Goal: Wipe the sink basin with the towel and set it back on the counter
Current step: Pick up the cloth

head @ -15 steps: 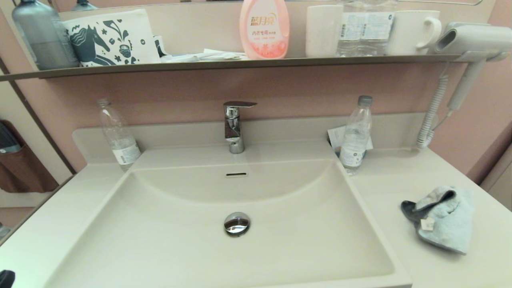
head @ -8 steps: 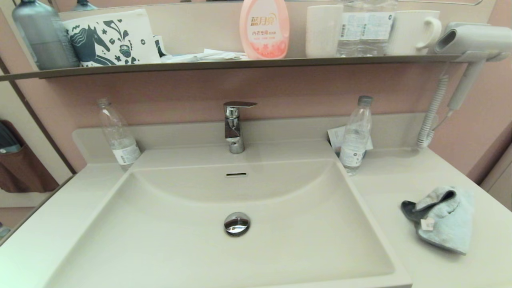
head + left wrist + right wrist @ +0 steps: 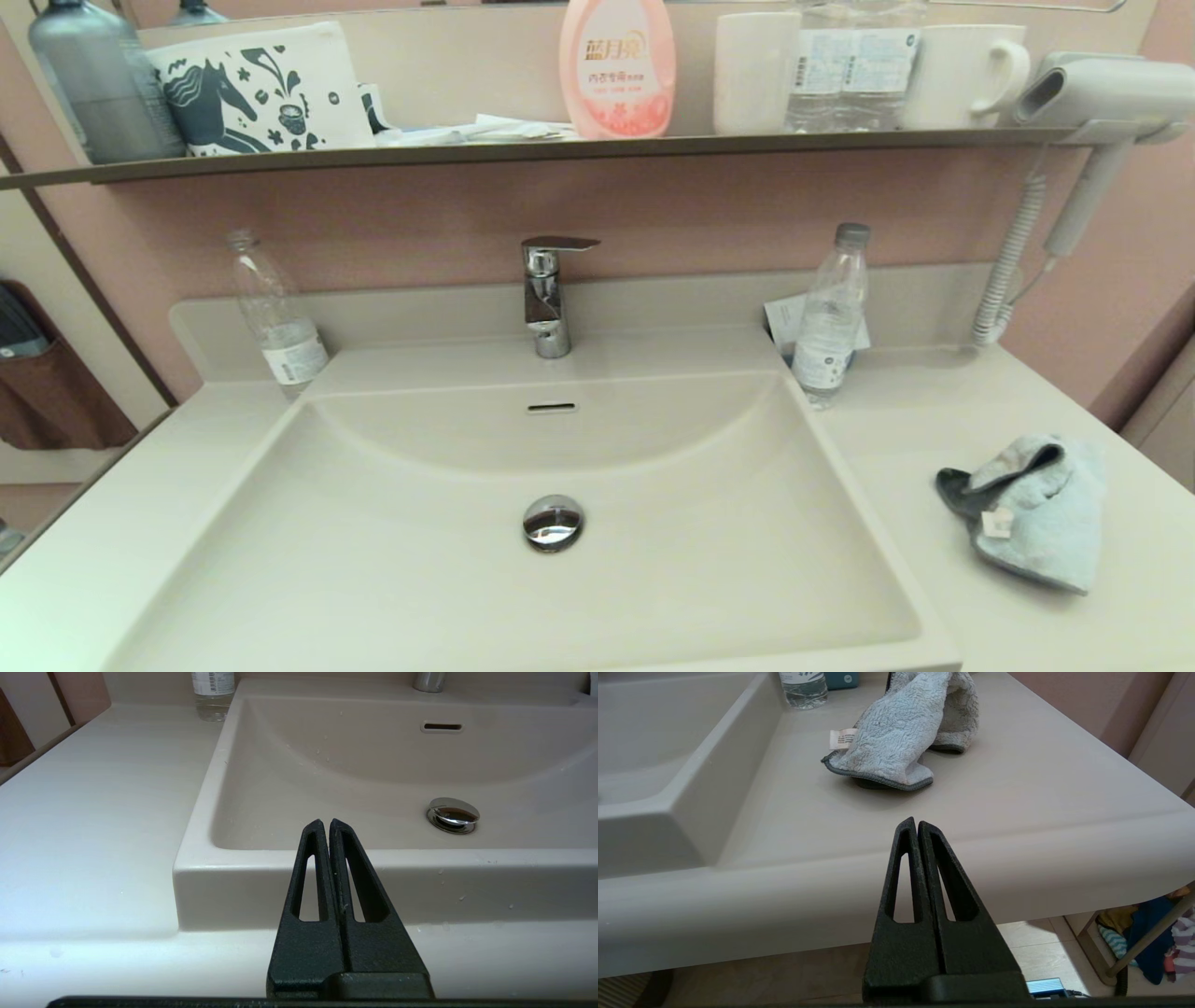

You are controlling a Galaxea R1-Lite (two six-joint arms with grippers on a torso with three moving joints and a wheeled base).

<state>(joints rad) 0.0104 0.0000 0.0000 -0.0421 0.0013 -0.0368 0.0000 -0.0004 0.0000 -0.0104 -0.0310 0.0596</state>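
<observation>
The small light-blue plush towel with a dark grey reverse is found on the right wing of the smooth cream-white counter, nearer the front edge than the back, well apart from the rim of the large rectangular cream-white sink basin. It lies crumpled and folded over itself, one dark grey flap turned up, and a small white tag shows on the side facing the basin.

The towel is judged light, soft and limp. It is expected to collapse and drape when lifted, so a pinch on a raised fold is preferred over a flat single layer. The thick bunched ridge along its top offers the best purchase; the thin hemmed edge lying flat on the counter is likely to slip from the fingers.

The right gripper is held off the counter's front edge, low, pointing toward the towel, fingers pressed together, nothing between them. The left gripper is parked off the front edge before the basin's left front corner, likewise closed on nothing. Neither is seen in the head view.

A clear plastic water bottle stands at the basin's right rear corner, behind the towel.
</observation>
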